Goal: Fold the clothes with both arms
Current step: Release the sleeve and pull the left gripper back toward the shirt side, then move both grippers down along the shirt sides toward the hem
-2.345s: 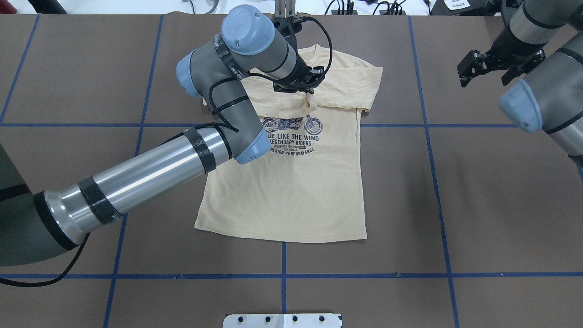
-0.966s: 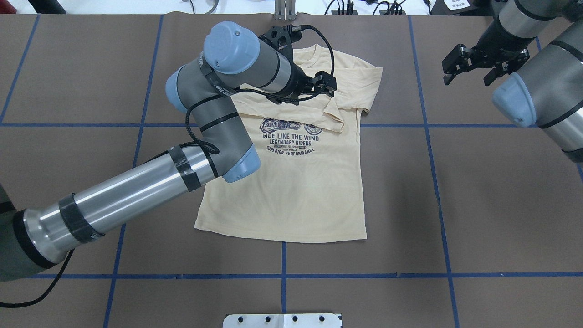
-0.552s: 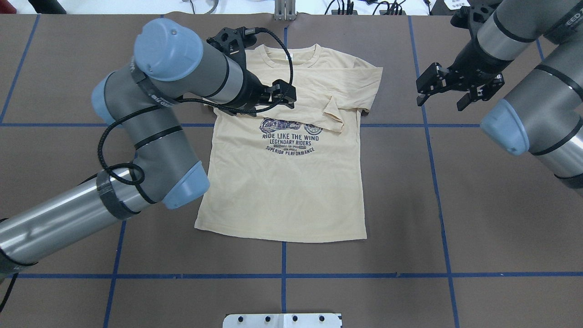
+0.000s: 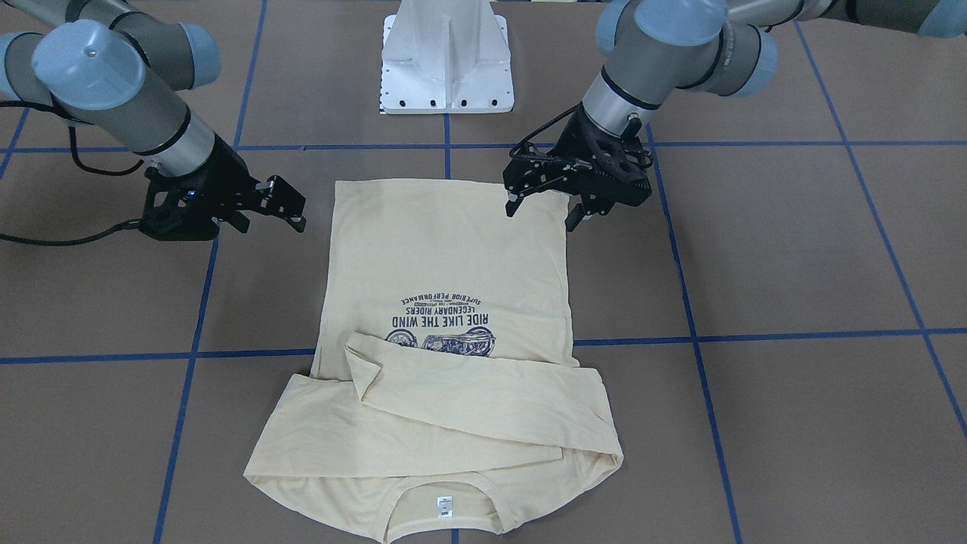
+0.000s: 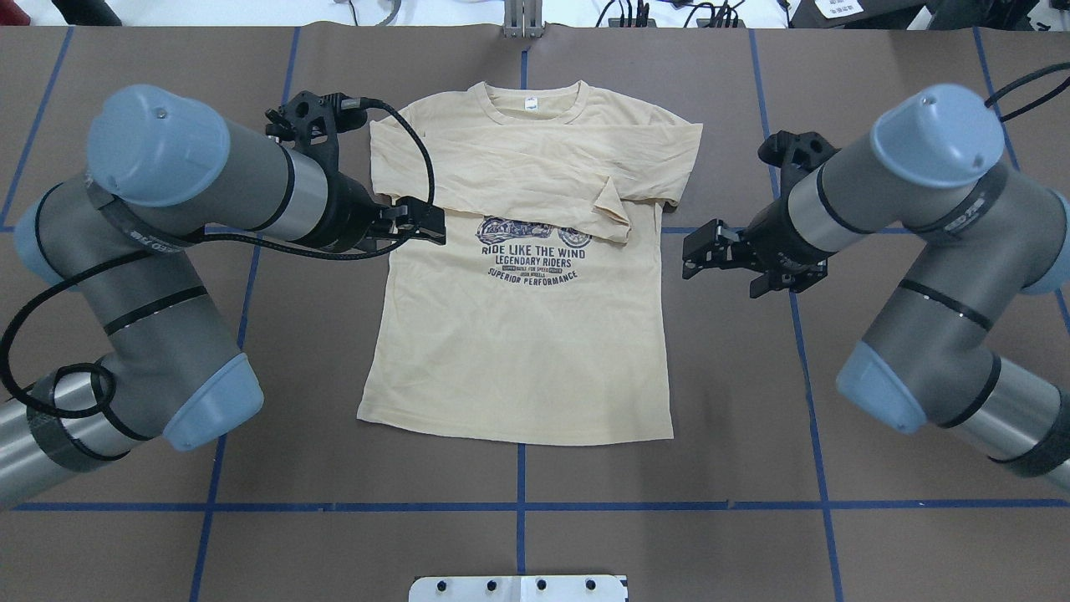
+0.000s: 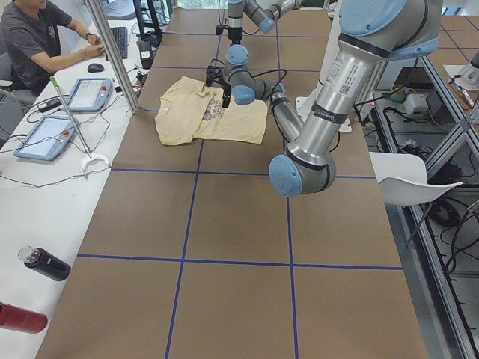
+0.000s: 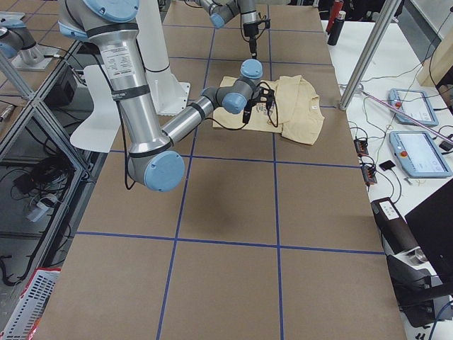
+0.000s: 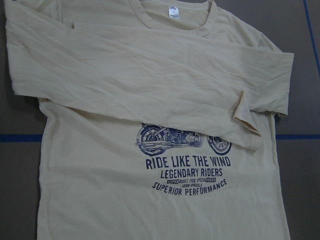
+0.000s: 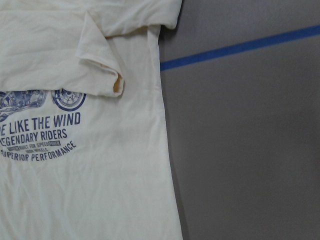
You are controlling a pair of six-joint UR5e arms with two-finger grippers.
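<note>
Two empty end effectors (image 5: 425, 224) (image 5: 692, 253), T-shirt (image 5: 518, 351) between them

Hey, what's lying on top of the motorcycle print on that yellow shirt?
A folded-over sleeve of the T-shirt lies across the chest, its cuff overlapping the top of the motorcycle print. The wording below shows fully; whatever is printed under the sleeve is hidden.

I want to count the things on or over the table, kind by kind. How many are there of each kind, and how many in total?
T-shirt: 1
Arms: 2 (left arm, right arm)
Grippers: 2 (left gripper, right gripper), both open
White base: 1
Total: 6
</note>
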